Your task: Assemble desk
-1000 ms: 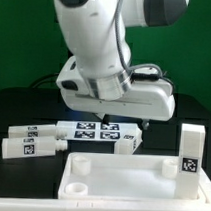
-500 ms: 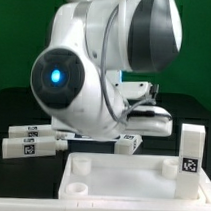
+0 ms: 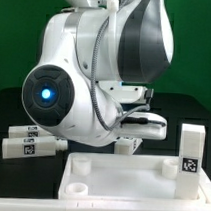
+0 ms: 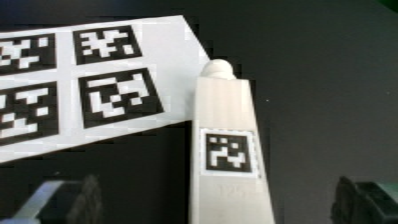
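**Desk kit, white matte plastic, unassembled**

- Tabletop [image 3: 129, 190]: large rectangular slab with a raised rim and round corner sockets. It lies flat at the front of the black table [image 3: 8, 113].
- Upright leg [image 3: 192, 148]: short square post with a black-and-white tag on its face. It stands inside the tabletop's rim at the exterior view's right.
- Lying legs [image 3: 29, 143]: two of them, side by side at the exterior view's left, tags showing, well apart from the upright leg.
- Leg under the wrist [image 4: 222, 130]: square in section, rounded peg at one end, tag on its upper face. It lies flat, just beside the edge of the marker board [image 4: 89, 80]. A tagged white end under the robot arm [image 3: 95, 73] in the exterior view is probably this same leg.
- Pincer [image 4: 214, 210]: spread wide and holding nothing. Its dark fingers [image 4: 63, 200] flank the leg, with black table showing between each finger and the leg's long edges.
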